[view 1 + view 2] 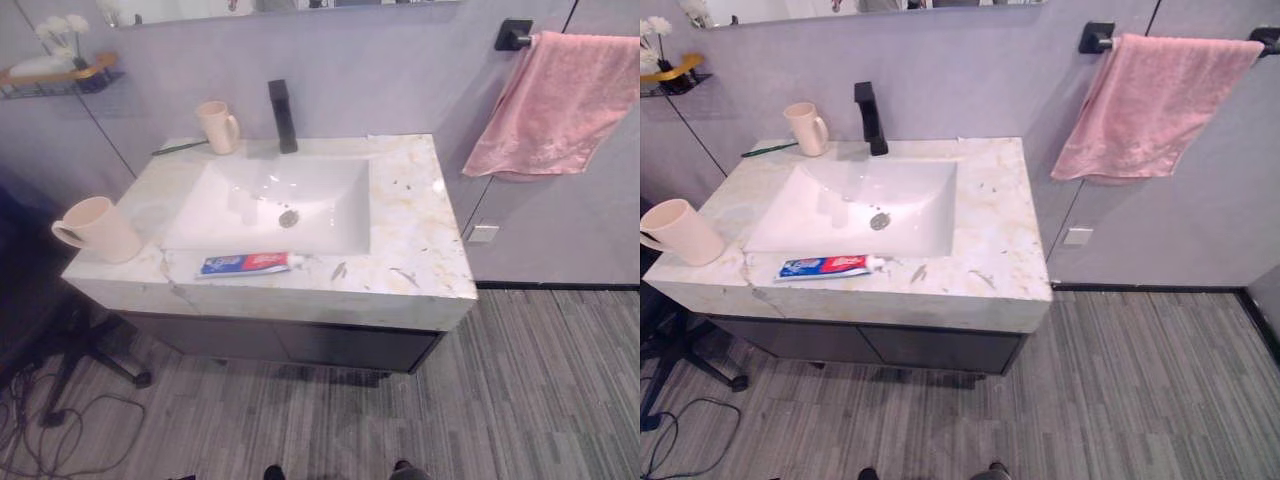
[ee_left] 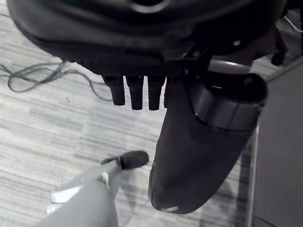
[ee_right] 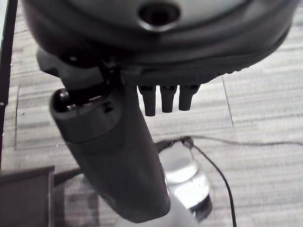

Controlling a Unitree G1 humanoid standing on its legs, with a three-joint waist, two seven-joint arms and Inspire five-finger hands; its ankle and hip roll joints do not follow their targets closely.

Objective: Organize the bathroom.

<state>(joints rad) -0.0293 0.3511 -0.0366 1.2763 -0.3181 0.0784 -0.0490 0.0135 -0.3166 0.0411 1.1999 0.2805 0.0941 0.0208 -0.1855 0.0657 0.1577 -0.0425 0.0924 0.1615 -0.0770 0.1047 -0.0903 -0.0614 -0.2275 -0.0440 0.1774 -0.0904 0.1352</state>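
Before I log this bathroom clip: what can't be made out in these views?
- Toothbrush: thin green shape behind the sink; head too small to tell.
- Front cup: handle cut by the right eye view's edge.
- Shelf: cut by the left eye view's edge; items blurred.
- Left hand, right hand: fingers straight, nothing held.
- Towel: bar partly covered.

Left hand point(image 2: 189, 142) hanging low over floor, fingers point(image 2: 135, 97) straight, thumb extended, holding nothing. Right hand point(image 3: 118, 161) likewise lowered, fingers point(image 3: 163, 101) relaxed, empty.
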